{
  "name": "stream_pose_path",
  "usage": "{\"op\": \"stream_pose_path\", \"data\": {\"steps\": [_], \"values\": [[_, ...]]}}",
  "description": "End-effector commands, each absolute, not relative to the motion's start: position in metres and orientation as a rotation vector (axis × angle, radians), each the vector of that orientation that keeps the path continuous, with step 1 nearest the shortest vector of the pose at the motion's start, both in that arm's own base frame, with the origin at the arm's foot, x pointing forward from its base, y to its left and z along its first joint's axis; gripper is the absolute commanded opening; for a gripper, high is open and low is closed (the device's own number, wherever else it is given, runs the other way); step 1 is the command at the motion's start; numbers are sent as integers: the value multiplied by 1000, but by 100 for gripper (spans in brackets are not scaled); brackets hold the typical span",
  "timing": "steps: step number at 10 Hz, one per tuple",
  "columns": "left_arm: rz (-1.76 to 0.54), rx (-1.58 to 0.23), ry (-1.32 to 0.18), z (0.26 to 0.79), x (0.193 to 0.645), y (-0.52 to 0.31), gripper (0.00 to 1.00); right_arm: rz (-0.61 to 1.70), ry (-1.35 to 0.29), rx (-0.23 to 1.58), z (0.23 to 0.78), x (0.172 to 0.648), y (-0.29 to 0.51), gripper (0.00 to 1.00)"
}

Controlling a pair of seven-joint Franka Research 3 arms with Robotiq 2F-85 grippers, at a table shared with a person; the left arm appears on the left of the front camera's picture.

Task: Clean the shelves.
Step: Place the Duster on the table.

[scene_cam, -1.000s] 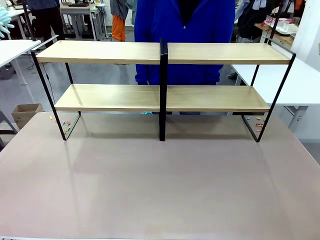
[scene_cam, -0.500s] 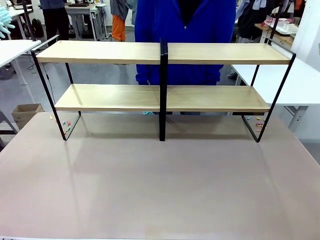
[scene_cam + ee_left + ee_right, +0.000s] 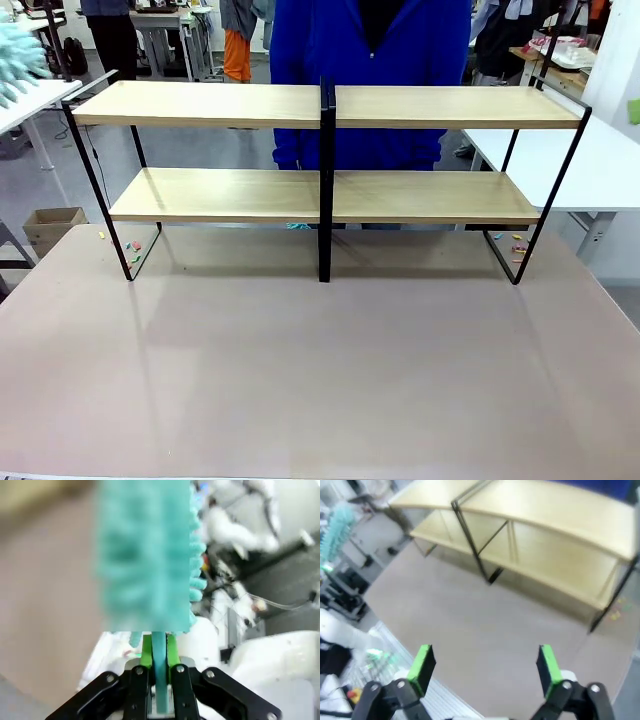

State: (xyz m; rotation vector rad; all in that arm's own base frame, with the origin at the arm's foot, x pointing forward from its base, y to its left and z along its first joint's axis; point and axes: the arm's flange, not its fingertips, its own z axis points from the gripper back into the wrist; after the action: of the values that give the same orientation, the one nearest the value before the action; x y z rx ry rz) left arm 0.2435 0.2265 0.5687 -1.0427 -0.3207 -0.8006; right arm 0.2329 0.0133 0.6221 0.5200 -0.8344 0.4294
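Nearest the robot, the left gripper point(image 3: 159, 652) was clenched on the thin handle of a fluffy turquoise duster point(image 3: 145, 555), whose head stood up straight from between the green pads. The right gripper point(image 3: 485, 667) hung released, its jaws wide apart and holding nothing, above the brown table point(image 3: 320, 370).

At the far half of that table stood the shelves point(image 3: 330, 105): two pale boards in a black frame with a black middle post, both boards bare. The duster head also showed as a blur at the upper left edge of the front view, just off the left end of the top board. A person in a blue top point(image 3: 370, 60) stood close behind the shelves.

The risks seemed these: a fast sweep could catch the frame's end bar or the middle post and shove the light shelves toward the person, and the slim handle could twist in the pads if the head snagged.

No brand, label or writing could be read anywhere.
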Motion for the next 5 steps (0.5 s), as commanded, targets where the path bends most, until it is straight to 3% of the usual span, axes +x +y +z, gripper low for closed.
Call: {"op": "stream_pose_path", "data": {"steps": [1,3,4,5], "values": [[-1057,-1072,168,529,286,168,13,285,-484,712,542,267,36,100],[-1076,-1000,403,475,310,102,13,51,-298,869,464,287,36,100],[-1102,-1008,519,450,321,67,13,-22,-210,1031,435,292,26,100],[-1103,-966,581,426,328,36,13,-105,-198,1068,419,294,9,100]]}}
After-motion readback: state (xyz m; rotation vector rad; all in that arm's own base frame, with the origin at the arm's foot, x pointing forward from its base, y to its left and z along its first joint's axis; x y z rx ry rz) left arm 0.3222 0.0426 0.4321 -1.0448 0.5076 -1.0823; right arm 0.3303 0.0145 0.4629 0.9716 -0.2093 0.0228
